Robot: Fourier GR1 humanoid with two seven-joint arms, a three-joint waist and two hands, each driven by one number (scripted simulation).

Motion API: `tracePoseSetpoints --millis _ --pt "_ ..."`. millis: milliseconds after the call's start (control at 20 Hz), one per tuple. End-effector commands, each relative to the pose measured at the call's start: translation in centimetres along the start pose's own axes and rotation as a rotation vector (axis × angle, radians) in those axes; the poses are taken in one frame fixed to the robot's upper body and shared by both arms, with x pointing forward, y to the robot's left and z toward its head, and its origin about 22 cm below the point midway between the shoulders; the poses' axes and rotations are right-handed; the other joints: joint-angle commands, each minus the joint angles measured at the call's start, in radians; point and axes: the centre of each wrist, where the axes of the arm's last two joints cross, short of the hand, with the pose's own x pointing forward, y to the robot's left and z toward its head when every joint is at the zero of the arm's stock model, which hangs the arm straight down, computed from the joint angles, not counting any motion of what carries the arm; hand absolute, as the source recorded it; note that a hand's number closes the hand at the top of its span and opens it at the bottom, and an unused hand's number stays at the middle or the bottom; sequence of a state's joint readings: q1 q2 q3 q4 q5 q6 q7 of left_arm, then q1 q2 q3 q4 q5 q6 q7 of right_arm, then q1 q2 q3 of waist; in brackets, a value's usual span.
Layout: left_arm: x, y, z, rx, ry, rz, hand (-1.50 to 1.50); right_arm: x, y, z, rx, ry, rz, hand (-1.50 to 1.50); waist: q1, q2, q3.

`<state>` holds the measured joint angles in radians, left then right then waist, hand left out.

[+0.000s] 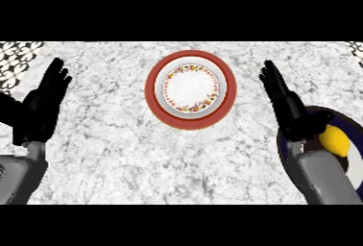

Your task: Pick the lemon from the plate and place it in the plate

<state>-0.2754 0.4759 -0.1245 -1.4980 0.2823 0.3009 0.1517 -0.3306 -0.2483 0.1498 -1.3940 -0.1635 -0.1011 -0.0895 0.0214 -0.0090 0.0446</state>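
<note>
Lemon (pixel 334 140) sits on the dark navy plate (pixel 285 144) at the worktop's right edge, toward the near side. That plate is cut off by the view's right border and partly covered by the right forearm (pixel 327 178).

Right hand (pixel 291 108): open, fingers straight and pointing toward the far edge. It sits just left of the lemon, with the wrist over the navy plate's left part. Can't tell if the hand touches the lemon; nothing is curled round it.

Left hand (pixel 44 98): open, fingers up, resting near the worktop's left edge. Holds nothing. Grey left forearm (pixel 20 175) comes in from the near left corner.

Red-rimmed plate (pixel 190 89): centre of the worktop toward the far edge, white middle with a floral ring inside the red band. Nothing on it. It lies between the two hands, well apart from both and from the navy plate.

Worktop (pixel 127 153): grey-white marble pattern. A black-and-white patterned surface (pixel 18 62) shows past its far left corner, and a sliver of the same at the far right corner.
</note>
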Motion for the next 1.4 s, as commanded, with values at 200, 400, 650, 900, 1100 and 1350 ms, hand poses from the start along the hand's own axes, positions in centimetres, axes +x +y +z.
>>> tracePoseSetpoints --millis 200,400,650,900,1100,1350 --pt "-1.0 -1.8 0.4 -0.068 -0.042 -0.125 0.00 3.8 -3.0 -4.5 -0.186 0.160 -0.091 -1.50 -0.019 0.011 -0.045" --pt "-1.4 -2.8 1.0 -0.132 -0.005 -0.094 0.00 1.9 -7.6 -1.3 0.117 0.214 0.826 1.50 -0.007 0.020 -0.062" --pt "-4.9 -3.9 0.7 -0.133 0.004 -0.088 0.00 -4.1 -5.4 2.3 -0.098 0.311 0.442 -1.50 -0.027 0.010 -0.045" --pt "-3.0 -2.8 -0.3 -0.128 0.014 -0.087 0.00 -2.5 -8.6 5.5 -0.090 0.224 0.720 -1.50 -0.037 0.006 -0.045" --pt "-2.8 -4.0 1.3 -0.124 0.009 -0.095 0.00 3.2 -9.6 5.0 -0.156 0.138 0.786 -1.50 -0.034 0.003 -0.045" --pt "-4.8 -3.8 1.0 -0.134 0.014 -0.106 0.00 8.6 -12.1 3.4 -0.093 0.345 0.958 -1.50 -0.035 0.007 -0.047"
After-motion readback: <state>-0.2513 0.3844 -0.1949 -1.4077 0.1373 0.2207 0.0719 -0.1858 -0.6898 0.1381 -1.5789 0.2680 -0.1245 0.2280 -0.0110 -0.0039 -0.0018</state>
